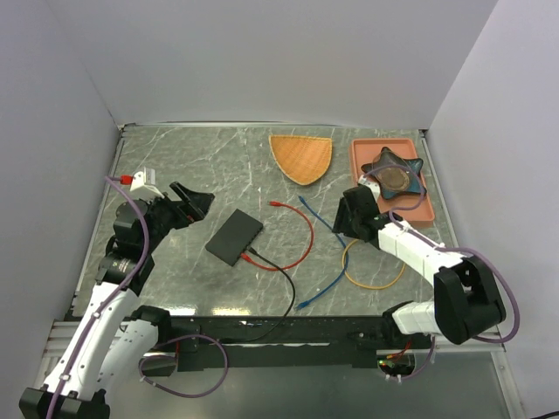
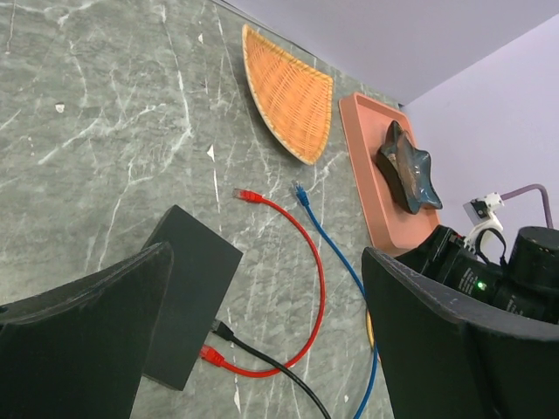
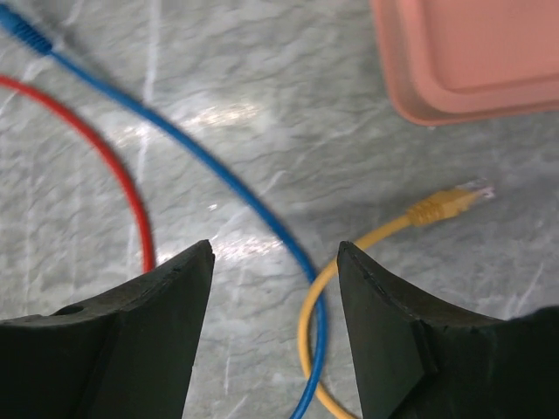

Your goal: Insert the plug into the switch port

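Observation:
The flat black switch (image 1: 234, 237) lies left of the table's centre. Its near long edge, where the switch port is, has a red plug (image 2: 210, 354) and a black plug (image 2: 223, 330) in it; which socket is meant I cannot tell. The red cable's free plug (image 1: 274, 203) and a blue plug (image 1: 301, 199) lie loose to its right. My left gripper (image 1: 196, 202) hovers open just left of the switch, empty. My right gripper (image 3: 275, 249) is open low over the blue cable (image 3: 262, 214) and the yellow cable, whose plug (image 3: 445, 202) lies just beyond its right finger.
An orange wedge-shaped basket (image 1: 301, 157) lies at the back centre. A pink tray (image 1: 384, 142) at the back right holds a dark star-shaped dish (image 1: 395, 175), close behind my right gripper. The yellow cable loop (image 1: 376, 278) and blue cable run toward the near edge.

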### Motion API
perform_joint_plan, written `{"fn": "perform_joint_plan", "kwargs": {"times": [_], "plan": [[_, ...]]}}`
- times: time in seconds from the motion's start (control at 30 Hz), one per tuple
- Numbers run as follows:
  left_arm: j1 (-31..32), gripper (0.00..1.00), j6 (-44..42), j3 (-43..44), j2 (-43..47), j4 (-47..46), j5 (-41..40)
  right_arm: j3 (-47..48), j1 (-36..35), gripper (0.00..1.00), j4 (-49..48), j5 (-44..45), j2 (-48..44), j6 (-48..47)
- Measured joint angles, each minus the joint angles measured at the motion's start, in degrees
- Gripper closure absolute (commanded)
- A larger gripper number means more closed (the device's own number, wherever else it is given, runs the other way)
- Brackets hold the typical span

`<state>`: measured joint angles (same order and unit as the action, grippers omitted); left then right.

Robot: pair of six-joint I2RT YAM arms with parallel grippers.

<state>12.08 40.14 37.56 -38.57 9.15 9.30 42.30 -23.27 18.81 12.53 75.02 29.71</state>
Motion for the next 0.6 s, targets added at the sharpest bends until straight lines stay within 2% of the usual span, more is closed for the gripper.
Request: {"fn": "perform_joint_plan", "kwargs": {"times": [0.13, 0.5, 0.57, 0.6], "plan": [[0.0, 0.04, -0.02, 0.0, -0.31, -0.13, 0.33, -0.2, 3.61, 0.41, 0.52, -0.96, 1.75, 1.97], [0.0, 0.04, -0.07, -0.04, -0.2, -0.94, 1.44, -1.81, 8.5, 0.44, 0.33, -6.01, 6.62, 3.87], [0.0, 0.04, -0.09, -0.04, -0.13, -1.22, 1.51, -1.84, 8.7, 0.48, 0.09, -6.43, 7.72, 3.87], [0.0, 0.04, -0.09, -0.04, -0.02, -1.27, 1.55, -1.73, 8.7, 0.56, -0.24, -6.6, 7.98, 3.8]]}}
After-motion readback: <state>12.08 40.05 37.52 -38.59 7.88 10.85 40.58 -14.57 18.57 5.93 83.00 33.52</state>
